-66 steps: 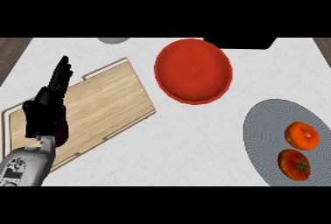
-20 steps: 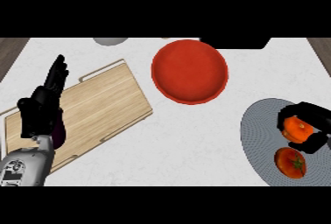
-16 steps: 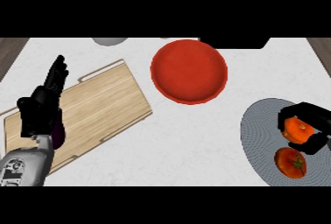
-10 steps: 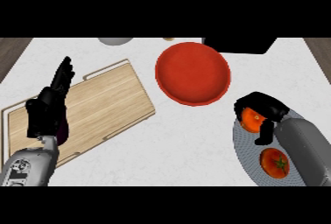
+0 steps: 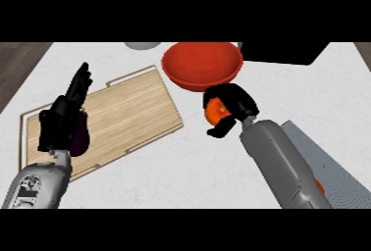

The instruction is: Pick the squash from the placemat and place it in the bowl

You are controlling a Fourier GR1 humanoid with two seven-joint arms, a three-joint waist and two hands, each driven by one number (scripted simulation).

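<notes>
Holding the squash (image 5: 215,111) in our curled right hand (image 5: 233,105), we have it just below the red bowl (image 5: 201,64), off the grey placemat (image 5: 330,164) at lower right. Our left hand (image 5: 64,120) rests open, fingers up, over the wooden board (image 5: 127,115). A grey object (image 5: 143,45) and a black block (image 5: 281,52) flank the bowl.
</notes>
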